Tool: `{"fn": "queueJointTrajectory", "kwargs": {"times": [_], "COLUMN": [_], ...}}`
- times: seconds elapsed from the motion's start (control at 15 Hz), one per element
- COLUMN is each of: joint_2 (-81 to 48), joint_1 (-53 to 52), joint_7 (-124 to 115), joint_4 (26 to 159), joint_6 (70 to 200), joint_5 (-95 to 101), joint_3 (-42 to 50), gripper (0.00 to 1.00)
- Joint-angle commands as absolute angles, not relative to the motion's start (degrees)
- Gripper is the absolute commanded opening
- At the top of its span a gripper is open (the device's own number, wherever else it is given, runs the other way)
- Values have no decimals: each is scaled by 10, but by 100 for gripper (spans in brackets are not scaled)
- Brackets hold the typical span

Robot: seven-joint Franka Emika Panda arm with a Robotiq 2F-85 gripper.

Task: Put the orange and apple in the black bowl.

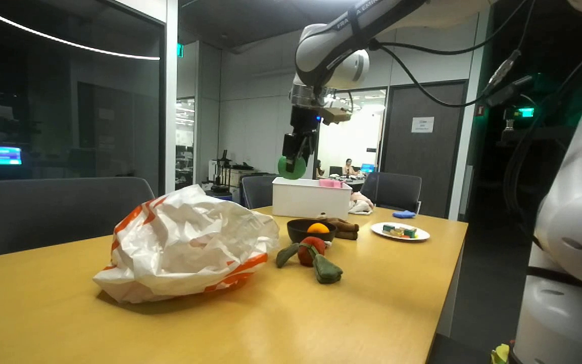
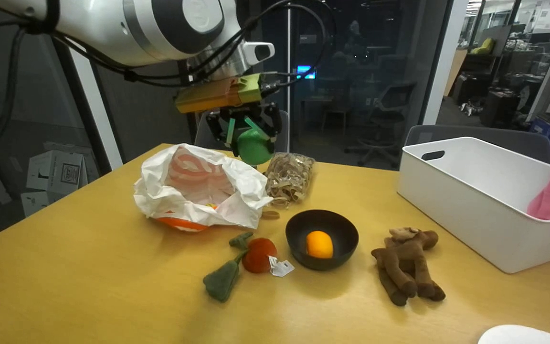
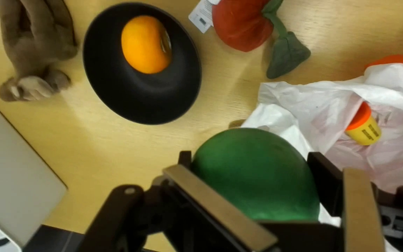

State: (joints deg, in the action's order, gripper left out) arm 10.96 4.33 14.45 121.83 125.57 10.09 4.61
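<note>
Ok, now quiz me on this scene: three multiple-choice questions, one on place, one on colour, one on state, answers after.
1. Where is the orange?
A. In the bin
B. In the bowl
C. On the plate

2. What colour is the apple?
A. Green
B. Blue
C. Yellow

3. How are the jaws?
A. Wide open
B. Shut, empty
C. Closed on the apple

1 B: it lies inside the bowl in the wrist view.
2 A: it shows green in every view.
3 C: they grip it, above the table.
</note>
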Motion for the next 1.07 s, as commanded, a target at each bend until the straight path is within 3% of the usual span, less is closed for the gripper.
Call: {"fn": "queueJointTrajectory", "kwargs": {"times": [0.0,1.0], "joint_2": [139,-39], "joint_1": [69,100], "joint_7": [93,91], "joint_4": [1275,1283], "joint_6": [1318,1507], "joint_5": [109,133], "joint_3": [69,102], "gripper": [57,57]}}
